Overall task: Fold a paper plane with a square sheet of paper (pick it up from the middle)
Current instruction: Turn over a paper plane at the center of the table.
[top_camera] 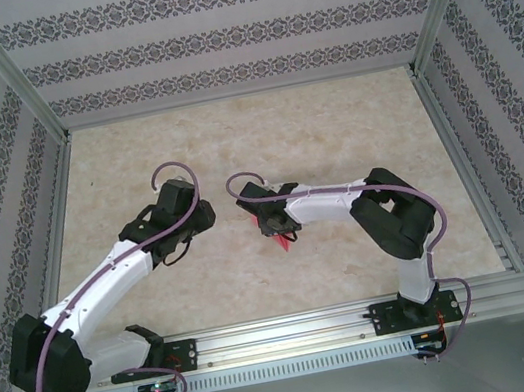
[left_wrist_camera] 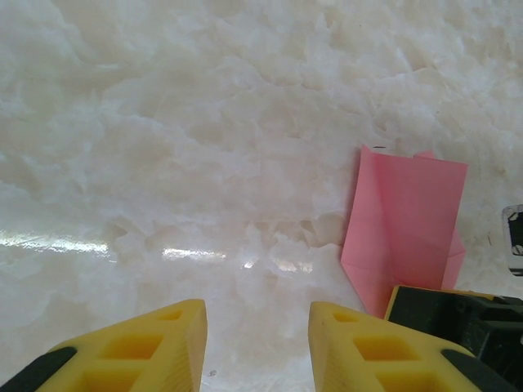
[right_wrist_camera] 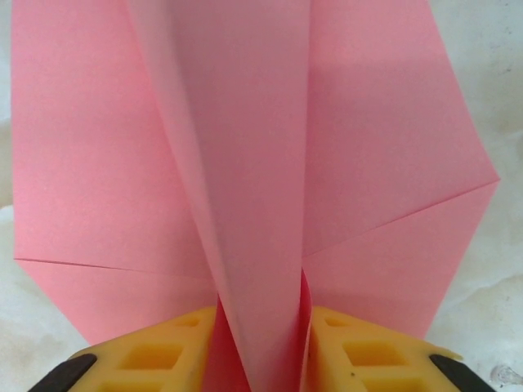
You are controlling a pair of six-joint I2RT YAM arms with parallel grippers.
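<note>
Aluminium rail (top_camera: 296, 330) at the near edge carries both arm bases. Just beyond it, near the table's middle, the pink paper (top_camera: 280, 242) is at 6 o'clock of the right gripper (top_camera: 273, 224), already creased into a smaller shape with slanted folds. From the right wrist, a raised centre ridge stands between the yellow fingers (right_wrist_camera: 335, 327) and touches both. The jaws are somewhat apart, so I cannot tell whether they clamp the ridge or merely flank it.

At 9 o'clock of that, apart from the sheet, the left gripper (left_wrist_camera: 257, 314) hovers over bare table (left_wrist_camera: 204, 163), fingers parted and holding nothing. Its camera has the paper at 3 o'clock. Farther off lie open tabletop and the patterned walls (top_camera: 233, 33).

The risk, I judge, is the ridge. With so loose a hold the fold could spring open or slip out. The light sheet may also skid on the glossy surface if nudged sideways. A press off the centre line would leave lopsided wings.
</note>
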